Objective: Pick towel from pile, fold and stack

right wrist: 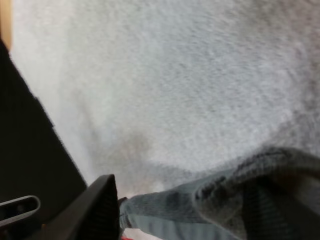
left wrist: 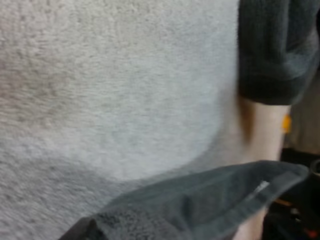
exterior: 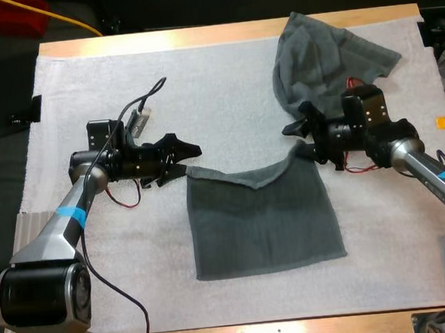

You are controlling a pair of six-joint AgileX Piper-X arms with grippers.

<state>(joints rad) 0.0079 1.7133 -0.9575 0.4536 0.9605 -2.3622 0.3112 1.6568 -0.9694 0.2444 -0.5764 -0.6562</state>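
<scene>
A dark grey-green towel (exterior: 266, 225) lies spread on the middle of the white mat (exterior: 121, 251), its far edge lifted and sagging between its two far corners. My left gripper (exterior: 185, 163) is wide open by the far left corner. My right gripper (exterior: 296, 147) is mostly open by the far right corner. In the left wrist view the towel's raised hem (left wrist: 200, 205) hangs over the mat and casts a shadow. In the right wrist view the bunched towel (right wrist: 240, 200) sits against one black finger (right wrist: 102, 210). A crumpled towel pile (exterior: 322, 58) lies at the far right, just behind my right gripper.
The pile (left wrist: 270, 50) also shows in the left wrist view, beyond the raised hem. The mat stretches bare to the left and in front of the spread towel. The wooden table edge (exterior: 197, 36) runs along the far side.
</scene>
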